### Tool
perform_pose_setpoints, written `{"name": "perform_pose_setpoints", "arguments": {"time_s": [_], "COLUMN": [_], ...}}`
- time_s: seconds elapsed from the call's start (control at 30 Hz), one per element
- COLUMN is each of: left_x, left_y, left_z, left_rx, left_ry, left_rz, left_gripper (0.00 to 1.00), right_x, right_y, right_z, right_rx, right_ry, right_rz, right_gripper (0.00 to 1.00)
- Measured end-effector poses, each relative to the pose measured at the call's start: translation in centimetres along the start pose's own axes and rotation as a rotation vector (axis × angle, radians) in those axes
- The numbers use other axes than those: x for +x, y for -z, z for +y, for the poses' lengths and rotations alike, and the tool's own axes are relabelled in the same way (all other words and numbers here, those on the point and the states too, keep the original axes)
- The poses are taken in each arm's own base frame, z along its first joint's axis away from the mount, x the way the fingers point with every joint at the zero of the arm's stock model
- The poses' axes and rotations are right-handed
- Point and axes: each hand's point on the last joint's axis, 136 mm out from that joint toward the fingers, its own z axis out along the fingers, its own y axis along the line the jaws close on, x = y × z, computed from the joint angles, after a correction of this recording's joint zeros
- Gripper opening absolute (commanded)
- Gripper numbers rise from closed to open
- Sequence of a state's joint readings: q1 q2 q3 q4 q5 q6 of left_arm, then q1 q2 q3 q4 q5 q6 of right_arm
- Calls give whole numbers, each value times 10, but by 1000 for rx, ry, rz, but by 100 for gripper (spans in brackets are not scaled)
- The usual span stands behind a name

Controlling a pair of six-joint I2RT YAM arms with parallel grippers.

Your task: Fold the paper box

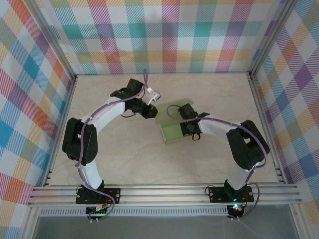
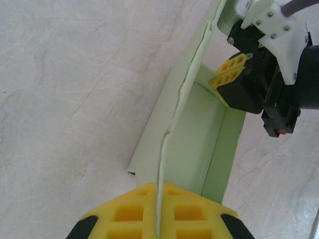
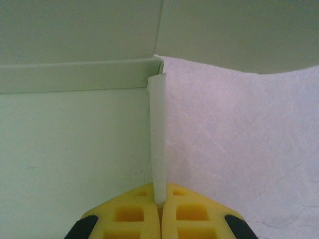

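The paper box (image 1: 172,130) is a pale green card, partly folded, lying in the middle of the table. In the left wrist view my left gripper (image 2: 158,188) is shut on the thin upright edge of one wall of the paper box (image 2: 197,134), which runs away from the yellow pads. My right gripper (image 2: 230,72) pinches the far side of the box there. From the right wrist camera, the right gripper (image 3: 160,193) is shut on another raised wall edge, with the paper box floor (image 3: 75,149) to its left. Seen from above, the left gripper (image 1: 153,110) and right gripper (image 1: 187,122) flank the box.
The pale marble-patterned table (image 1: 124,164) is bounded by aluminium rails and checked cloth walls (image 1: 30,99). The arm bases sit on the near rail (image 1: 164,191). The two arms curve inward and meet close together over the box.
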State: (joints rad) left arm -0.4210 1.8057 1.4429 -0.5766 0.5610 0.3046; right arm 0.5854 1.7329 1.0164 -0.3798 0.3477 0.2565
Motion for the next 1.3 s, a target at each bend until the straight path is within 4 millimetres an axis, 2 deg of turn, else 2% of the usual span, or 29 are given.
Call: {"name": "perform_pose_setpoints", "arguments": {"time_s": [0.37, 0.53, 0.83, 1.03, 1.17, 1.3], "left_x": [1, 1, -3, 2, 3, 3], "left_y": [2, 2, 4, 3, 3, 3], "left_z": [7, 7, 8, 8, 8, 7], "left_rx": [2, 6, 3, 7, 8, 12], "left_ry": [18, 20, 19, 28, 29, 28], "left_rz": [-4, -6, -11, 8, 9, 11], "left_gripper": [0, 0, 0, 0, 0, 0], "right_x": [-6, -12, -10, -16, -25, -34], "right_y": [-11, -5, 6, 16, 31, 44], "right_z": [6, 6, 19, 24, 24, 19], "right_rx": [183, 173, -22, -66, -88, -114], "right_ry": [35, 9, -46, -48, -58, -86], "right_rz": [-29, -81, -75, -94, -135, -170], "right_gripper": [0, 0, 22, 40, 46, 47]}}
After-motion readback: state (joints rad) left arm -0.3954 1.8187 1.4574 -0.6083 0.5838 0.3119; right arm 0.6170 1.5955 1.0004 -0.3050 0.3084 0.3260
